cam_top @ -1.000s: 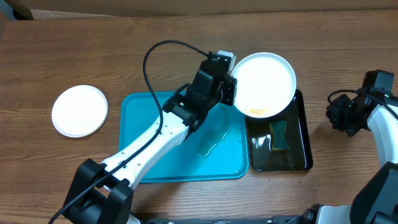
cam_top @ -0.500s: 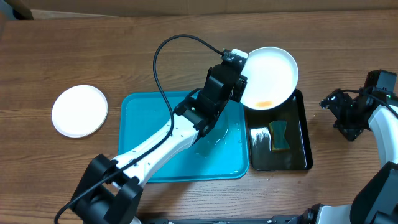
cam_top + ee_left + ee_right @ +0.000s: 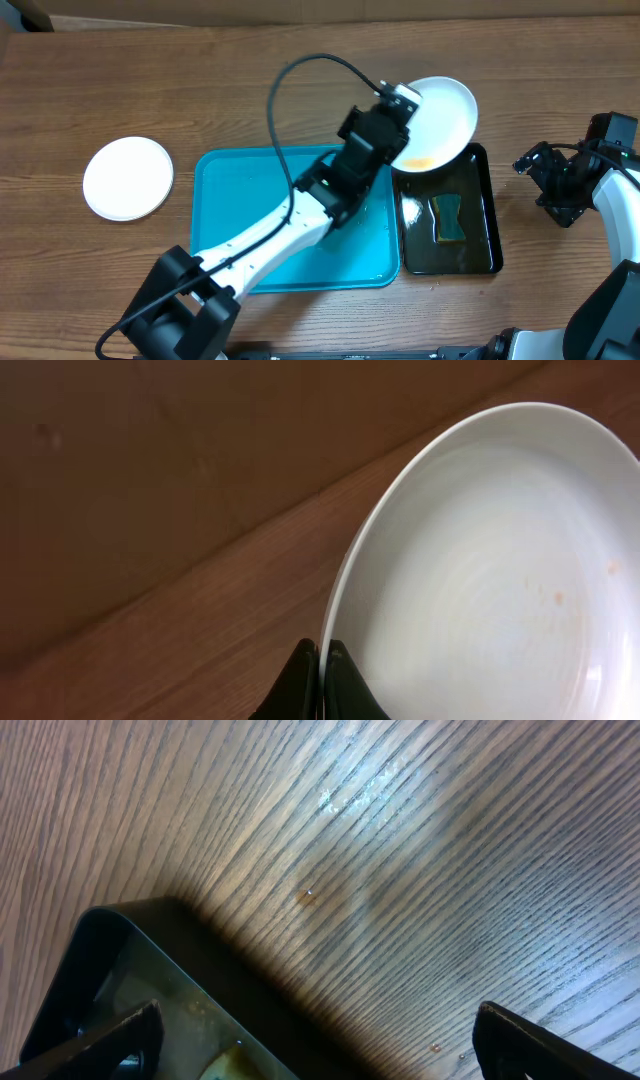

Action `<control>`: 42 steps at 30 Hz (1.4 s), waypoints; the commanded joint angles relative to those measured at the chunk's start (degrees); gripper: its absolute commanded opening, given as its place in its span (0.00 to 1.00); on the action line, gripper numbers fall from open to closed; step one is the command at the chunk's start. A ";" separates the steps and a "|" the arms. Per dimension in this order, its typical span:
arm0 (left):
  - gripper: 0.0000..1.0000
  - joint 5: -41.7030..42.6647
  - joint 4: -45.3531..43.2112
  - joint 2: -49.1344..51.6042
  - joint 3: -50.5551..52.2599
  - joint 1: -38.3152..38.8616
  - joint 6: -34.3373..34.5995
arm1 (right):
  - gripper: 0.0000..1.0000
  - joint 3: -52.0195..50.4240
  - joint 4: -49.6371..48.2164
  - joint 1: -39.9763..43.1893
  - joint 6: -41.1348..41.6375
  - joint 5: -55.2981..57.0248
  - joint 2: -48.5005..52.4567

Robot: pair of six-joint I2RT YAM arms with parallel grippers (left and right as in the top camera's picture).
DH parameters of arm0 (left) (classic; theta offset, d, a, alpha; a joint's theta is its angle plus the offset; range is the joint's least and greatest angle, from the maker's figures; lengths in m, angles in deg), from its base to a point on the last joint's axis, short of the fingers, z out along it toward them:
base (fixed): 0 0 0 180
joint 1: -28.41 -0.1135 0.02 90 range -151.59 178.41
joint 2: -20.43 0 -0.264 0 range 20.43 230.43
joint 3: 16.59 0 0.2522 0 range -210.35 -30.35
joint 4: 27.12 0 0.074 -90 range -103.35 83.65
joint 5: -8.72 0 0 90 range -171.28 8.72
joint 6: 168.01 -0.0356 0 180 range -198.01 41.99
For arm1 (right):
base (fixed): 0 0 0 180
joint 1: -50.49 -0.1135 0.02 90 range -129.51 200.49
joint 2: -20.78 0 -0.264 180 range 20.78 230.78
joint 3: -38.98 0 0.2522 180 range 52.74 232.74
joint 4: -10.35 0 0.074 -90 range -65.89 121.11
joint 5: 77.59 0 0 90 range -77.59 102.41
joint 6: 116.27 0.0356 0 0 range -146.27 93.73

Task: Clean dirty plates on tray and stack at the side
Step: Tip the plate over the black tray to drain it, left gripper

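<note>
My left gripper is shut on the rim of a white plate and holds it tilted above the far end of the black tray. An orange-brown smear sits at the plate's low edge. In the left wrist view the fingertips pinch the plate's rim, and faint specks dot the plate's inside. A second white plate lies on the table, left of the turquoise tray. My right gripper hangs open right of the black tray, with nothing between its fingers.
A green-yellow sponge lies in the wet black tray, whose corner shows under the right gripper. Water pools on the turquoise tray's right half. The left arm's cable loops above the table's middle.
The left arm has carried the plate slightly right and tilted it more steeply over the black tray. The right gripper has opened wide.
</note>
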 commanded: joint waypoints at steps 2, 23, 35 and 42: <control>0.04 -9.11 -1.60 0.39 -1.46 4.46 -9.20 | 1.00 1.03 -0.22 0.28 0.00 0.13 -0.17; 0.04 -21.64 -9.07 0.42 -1.46 10.23 -33.48 | 1.00 1.03 -0.20 0.28 0.00 0.11 -0.17; 0.04 -24.17 -11.15 0.42 -1.46 13.40 -33.31 | 1.00 1.03 -0.22 0.26 0.00 0.13 -0.17; 0.04 -21.70 -5.53 0.42 -1.46 10.95 -13.86 | 1.00 1.03 -0.22 0.26 0.00 0.13 -0.17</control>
